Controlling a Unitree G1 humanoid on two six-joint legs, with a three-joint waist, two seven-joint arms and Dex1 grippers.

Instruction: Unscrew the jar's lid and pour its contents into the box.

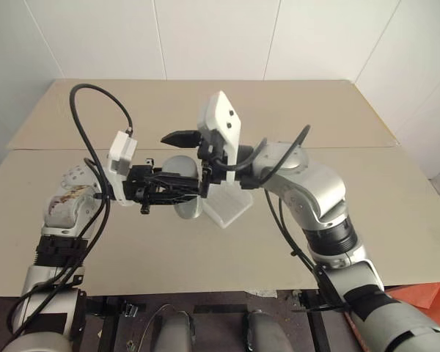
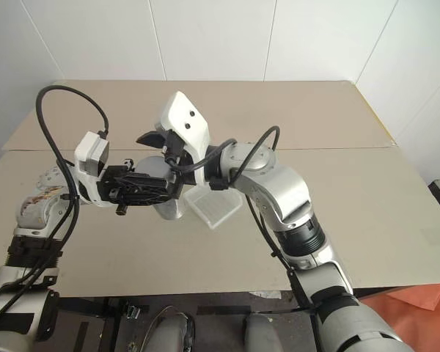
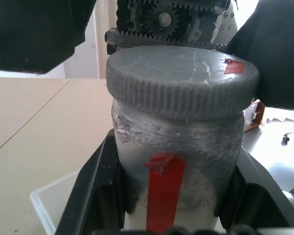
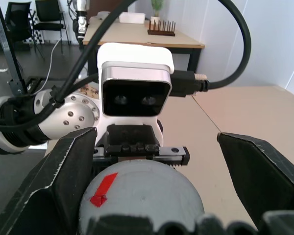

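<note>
While the left gripper point(image 3: 176, 215) clamps its two black fingers point(image 3: 95, 196) on the small whitish-grey cylindrical jar point(image 3: 179, 161) with the red vertical label mark, the jar hangs above the beige tabletop point(image 1: 367, 191). Its round ribbed grey screw lid point(image 3: 182, 81) is on. From the opposite side, the right gripper point(image 4: 159, 171) faces the lid with its jaws spread wide on either side of it. Below and just beside the jar lies the shallow clear plastic box point(image 1: 229, 205).

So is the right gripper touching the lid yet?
Apart. The right wrist view shows the right gripper open, a clear gap between its far finger and the lid.
</note>
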